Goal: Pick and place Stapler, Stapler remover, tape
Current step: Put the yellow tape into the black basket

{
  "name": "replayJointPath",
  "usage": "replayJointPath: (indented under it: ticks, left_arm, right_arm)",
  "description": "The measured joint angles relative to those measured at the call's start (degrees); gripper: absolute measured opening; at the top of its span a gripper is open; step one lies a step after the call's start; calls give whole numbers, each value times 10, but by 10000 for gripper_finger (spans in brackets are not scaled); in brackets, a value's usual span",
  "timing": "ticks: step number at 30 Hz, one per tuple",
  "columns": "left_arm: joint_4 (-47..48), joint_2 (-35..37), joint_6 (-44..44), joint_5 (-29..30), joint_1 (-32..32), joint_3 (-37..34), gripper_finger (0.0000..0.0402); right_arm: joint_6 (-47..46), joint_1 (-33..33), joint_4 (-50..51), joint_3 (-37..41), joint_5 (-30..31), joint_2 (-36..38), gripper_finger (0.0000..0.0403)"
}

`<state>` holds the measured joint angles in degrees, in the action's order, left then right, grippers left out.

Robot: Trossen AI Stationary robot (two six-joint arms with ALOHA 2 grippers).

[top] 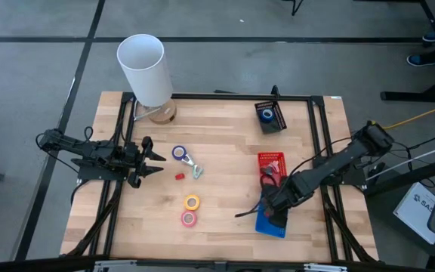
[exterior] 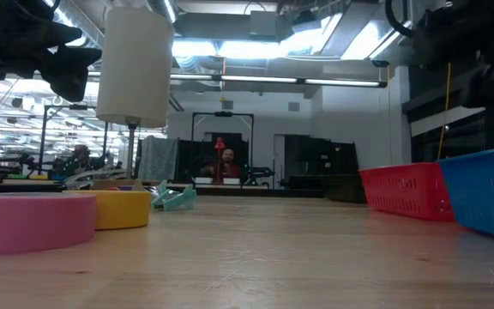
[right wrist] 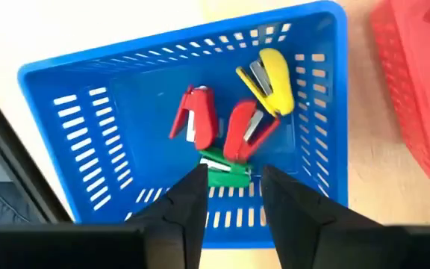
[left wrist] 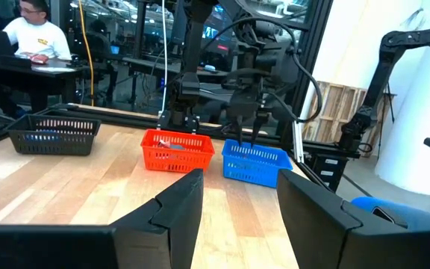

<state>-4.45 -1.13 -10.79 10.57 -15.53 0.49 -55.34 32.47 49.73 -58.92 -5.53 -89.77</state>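
Our right gripper [right wrist: 228, 196] hangs over the blue basket [right wrist: 66, 112], fingers spread, holding nothing; green stapler lies inside. Risk: fingers snag the basket wall lifting out. Left gripper [top: 155, 160] waits at 9 o'clock, fingers spread.

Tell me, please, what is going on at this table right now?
The right pincer hangs open over the blue plastic basket, which holds two red, one yellow and one green stapler. The left pincer waits open at the table's left side. The yellow tape roll, pink tape roll and blue tape roll lie unsorted on the wooden table.
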Motion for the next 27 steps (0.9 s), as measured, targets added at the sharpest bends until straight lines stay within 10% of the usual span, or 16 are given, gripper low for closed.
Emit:
replayJointPath:
  ticks: [14,27]
  left_arm:
    - [0,0,0,0,0,0,169]
    - [0,0,0,0,0,0,169]
  right_arm:
    - [6,-9,-12,-1,-21,35,207]
    - [218,-54,-125,-1,-30,36,218]
